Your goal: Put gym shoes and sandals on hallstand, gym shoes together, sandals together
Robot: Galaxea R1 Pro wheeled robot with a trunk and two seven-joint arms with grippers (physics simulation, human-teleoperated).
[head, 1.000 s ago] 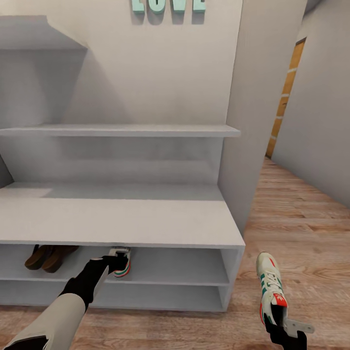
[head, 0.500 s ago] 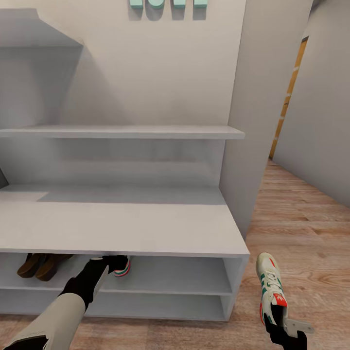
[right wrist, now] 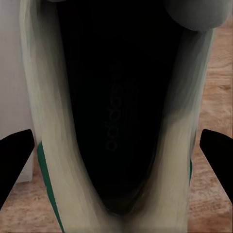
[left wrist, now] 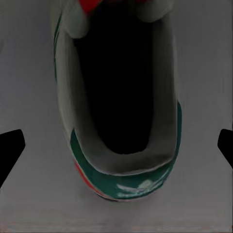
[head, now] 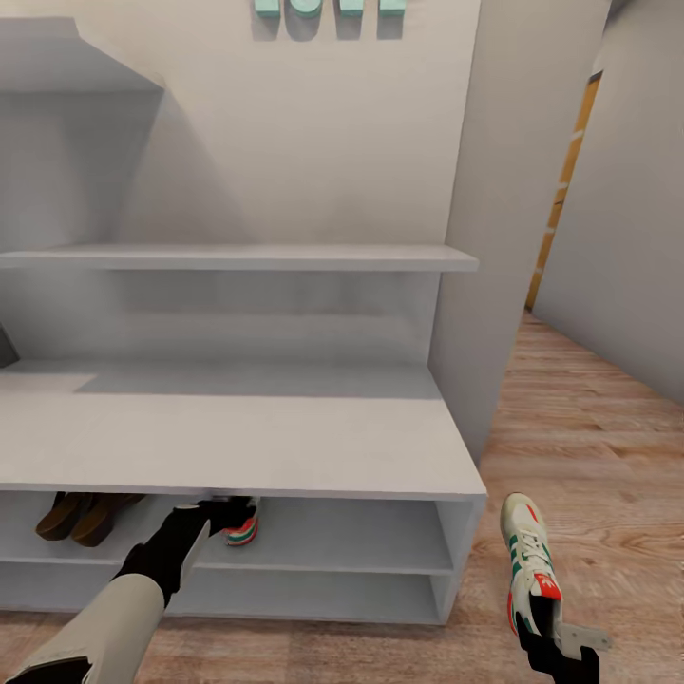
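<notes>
Pale grey hallstand point(head: 285, 446) fills corridor wall. Left gripper point(head: 228, 514) spread wide around first gym shoe point(head: 242, 525) on upper tier, beside sandals point(head: 81, 516). Right gripper point(head: 551, 632) holds second gym shoe point(head: 527, 560) by heel, toe toward wall, over corridor floor point(head: 589, 456), right of rack; right arm nearer.

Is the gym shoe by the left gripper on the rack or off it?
On it: the gym shoe sits on the hallstand's upper tier.

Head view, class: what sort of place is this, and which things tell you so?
Most likely a home entrance corridor. A pale grey-white shoe rack with open tiers stands against the wall, dark brown woven sandals sit on its upper tier, and light brown wood-plank flooring runs off past a wall corner.
</notes>
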